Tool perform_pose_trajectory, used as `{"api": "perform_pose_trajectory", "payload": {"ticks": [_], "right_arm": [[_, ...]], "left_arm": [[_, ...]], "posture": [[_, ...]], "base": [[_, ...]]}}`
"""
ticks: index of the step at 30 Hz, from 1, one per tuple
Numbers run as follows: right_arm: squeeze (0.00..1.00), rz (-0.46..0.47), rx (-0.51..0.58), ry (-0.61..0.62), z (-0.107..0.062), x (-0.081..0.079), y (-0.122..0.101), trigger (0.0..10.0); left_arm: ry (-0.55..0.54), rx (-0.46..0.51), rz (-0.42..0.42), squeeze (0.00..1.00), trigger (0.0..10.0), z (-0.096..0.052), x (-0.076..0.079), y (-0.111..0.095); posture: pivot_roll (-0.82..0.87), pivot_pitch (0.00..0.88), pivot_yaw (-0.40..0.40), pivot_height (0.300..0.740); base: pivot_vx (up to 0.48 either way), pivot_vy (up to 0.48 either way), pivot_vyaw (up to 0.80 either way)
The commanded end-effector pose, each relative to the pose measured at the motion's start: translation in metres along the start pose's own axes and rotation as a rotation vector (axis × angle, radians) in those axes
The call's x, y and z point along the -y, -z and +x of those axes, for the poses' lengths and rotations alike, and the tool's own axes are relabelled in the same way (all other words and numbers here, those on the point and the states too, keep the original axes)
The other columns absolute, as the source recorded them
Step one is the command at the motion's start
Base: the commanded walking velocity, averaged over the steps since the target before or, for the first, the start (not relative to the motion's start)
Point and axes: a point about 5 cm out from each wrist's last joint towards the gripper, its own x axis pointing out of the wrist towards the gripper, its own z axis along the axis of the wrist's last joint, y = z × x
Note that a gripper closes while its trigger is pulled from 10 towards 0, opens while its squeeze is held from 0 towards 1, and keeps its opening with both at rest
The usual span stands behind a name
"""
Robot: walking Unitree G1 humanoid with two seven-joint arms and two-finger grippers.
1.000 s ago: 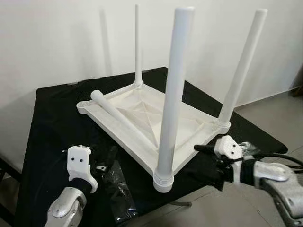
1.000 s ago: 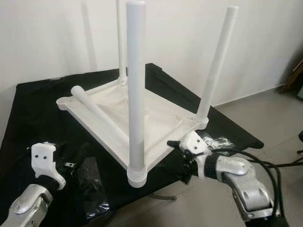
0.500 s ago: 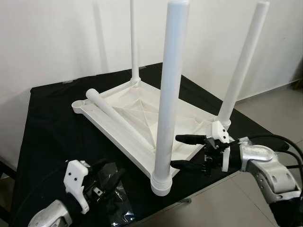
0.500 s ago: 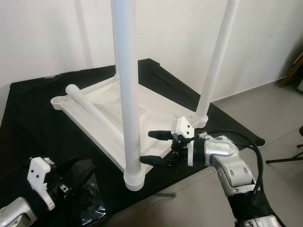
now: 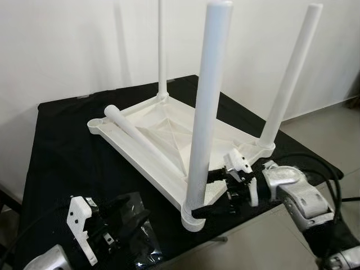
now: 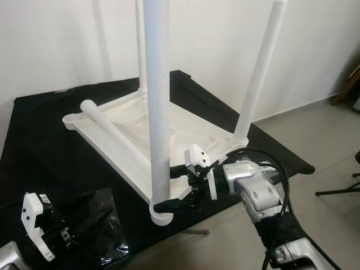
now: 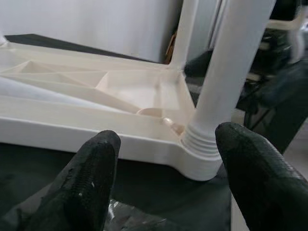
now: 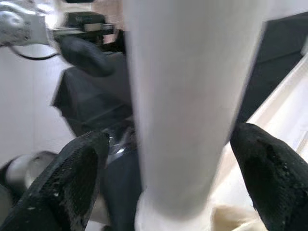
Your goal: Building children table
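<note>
Reaching in from the lower right of the frame, the right gripper (image 5: 211, 191) has its two black fingers spread wide on either side of the base of the nearest leg (image 5: 205, 112), one finger on each flank of the post without closing on it. That leg stands upright in the front corner of the white tabletop (image 5: 169, 132), which lies upside down at the centre of the frame on a black cloth (image 5: 62, 152). Two more legs (image 5: 289, 76) stand upright in other corners, and a loose leg (image 5: 140, 143) lies across the underside. At the lower left, the left gripper (image 5: 121, 216) sits low with fingers wide apart and empty, just above a crumpled plastic bag (image 5: 140, 247).
</note>
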Motion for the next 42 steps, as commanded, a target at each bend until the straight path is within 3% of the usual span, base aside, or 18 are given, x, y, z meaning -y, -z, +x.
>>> {"api": "perform_pose_trajectory", "payload": {"ticks": [1,2,14,15,16,18,19,21,23,29,30,31,32,33,34,36,39,42], "right_arm": [[0.00,-0.028,-0.004,0.012,0.003,0.004,-0.002,10.0],[0.00,-0.055,0.004,0.034,0.010,0.011,-0.004,10.0],[0.00,-0.078,0.043,0.119,0.018,0.031,-0.009,10.0],[0.00,-0.074,0.055,0.119,0.015,0.033,-0.011,7.1],[0.00,-0.075,0.065,0.137,0.012,0.037,-0.012,2.3],[0.00,-0.075,0.065,0.137,0.012,0.037,-0.012,2.3],[0.00,-0.086,0.068,0.181,0.007,0.042,-0.014,0.0],[0.00,-0.093,0.063,0.247,0.001,0.047,-0.015,0.0],[0.00,-0.060,0.060,0.394,-0.006,0.049,-0.010,0.0],[0.00,-0.031,0.049,0.469,0.001,0.041,-0.003,0.0],[0.00,-0.009,0.023,0.522,0.010,0.032,0.004,0.0],[0.00,0.044,-0.019,0.796,0.016,0.024,0.013,0.0],[0.00,0.044,-0.019,0.796,0.016,0.024,0.013,0.0],[0.00,0.081,-0.048,1.019,0.013,0.016,0.019,0.0],[0.00,0.081,-0.048,1.019,0.013,0.016,0.019,0.0],[0.00,0.091,-0.077,1.237,0.003,0.013,0.023,0.0],[0.00,0.099,-0.072,1.243,0.000,0.022,0.024,0.0],[0.00,0.122,-0.063,1.193,0.009,0.026,0.021,0.0]], "left_arm": [[0.000,0.000,-0.020,0.00,10.0,-0.003,-0.002,0.001],[0.019,0.004,-0.051,0.00,0.0,-0.005,-0.001,0.001],[0.076,-0.007,-0.080,0.00,0.0,-0.010,0.007,0.002],[0.087,-0.006,-0.083,0.00,0.0,-0.009,0.008,0.002],[0.097,-0.005,-0.083,0.00,0.0,-0.007,0.009,0.003],[0.097,-0.005,-0.083,0.00,0.0,-0.007,0.009,0.003],[0.107,-0.004,-0.084,0.00,0.0,-0.006,0.010,0.002],[0.127,0.001,-0.081,0.00,0.0,0.000,0.013,0.002],[0.168,0.027,-0.077,0.00,0.0,0.015,0.022,0.001],[0.170,0.044,-0.062,0.00,0.0,0.023,0.026,-0.001],[0.159,0.058,-0.055,0.00,4.0,0.028,0.026,-0.002],[0.156,0.068,-0.046,0.00,10.0,0.035,0.027,-0.004],[0.156,0.068,-0.046,0.00,10.0,0.035,0.027,-0.004],[0.153,0.075,-0.041,0.00,10.0,0.039,0.028,-0.006],[0.153,0.075,-0.041,0.00,10.0,0.039,0.028,-0.006],[0.156,0.078,-0.036,0.00,10.0,0.045,0.027,-0.008],[0.150,0.080,-0.033,0.00,10.0,0.050,0.026,-0.009],[0.143,0.076,-0.023,0.00,10.0,0.053,0.025,-0.010]], "posture": [[0.02,0.000,-0.018,0.740],[0.03,0.000,-0.021,0.740],[0.04,0.000,-0.025,0.740],[0.03,0.000,-0.023,0.740],[0.03,0.000,-0.023,0.740],[0.03,0.000,-0.023,0.740],[0.03,0.000,-0.024,0.740],[0.02,0.000,-0.037,0.740],[0.02,0.000,-0.046,0.740],[0.01,0.000,-0.051,0.740],[0.00,0.000,-0.050,0.740],[-0.01,0.000,-0.047,0.740],[-0.01,0.000,-0.047,0.740],[-0.01,0.000,-0.047,0.740],[-0.01,0.000,-0.047,0.740],[-0.02,0.000,-0.037,0.740],[-0.02,0.000,-0.044,0.740],[-0.01,0.000,-0.046,0.740]], "base": [[0.000,0.000,0.00],[0.000,0.000,0.00],[0.000,0.000,0.00],[0.000,0.000,0.00],[0.000,0.000,0.00],[0.000,0.000,0.00],[0.000,0.000,0.00],[0.000,0.000,0.00],[0.000,0.000,0.00],[0.000,0.000,0.00],[0.000,0.000,0.00],[0.000,0.000,0.00],[0.000,0.000,0.00],[0.000,0.000,0.00],[0.000,0.000,0.00],[0.000,0.000,0.00],[0.000,0.000,0.00],[0.000,0.000,0.00]]}}
